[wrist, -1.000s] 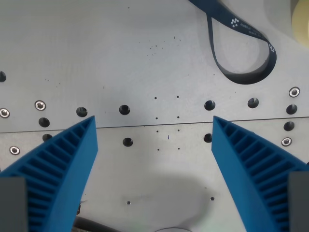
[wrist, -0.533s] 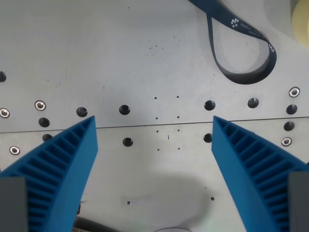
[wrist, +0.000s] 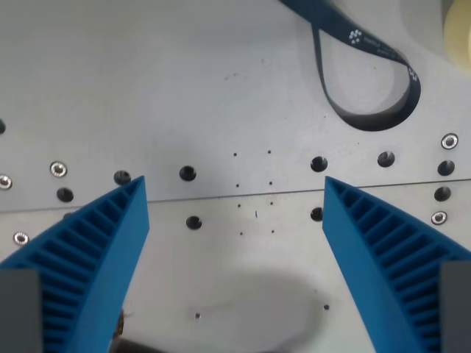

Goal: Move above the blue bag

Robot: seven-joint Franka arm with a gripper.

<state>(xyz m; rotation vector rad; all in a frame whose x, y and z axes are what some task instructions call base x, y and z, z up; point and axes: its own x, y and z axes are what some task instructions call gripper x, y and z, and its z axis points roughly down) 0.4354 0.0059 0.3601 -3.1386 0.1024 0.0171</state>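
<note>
gripper spread wide | dark blue strap (looped) upper right, apart

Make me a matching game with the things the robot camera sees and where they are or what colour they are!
Things:
1. end effector
2. strap loop
3. table
4. pale object

Descriptions:
A. grey metal with round holes
B. dark navy, white print, top of the wrist view's right
C. two bright blue ribbed fingers, spread apart
D. cream, cut off at the wrist view's right edge

Pairs: 1-C, 2-B, 3-A, 4-D
</note>
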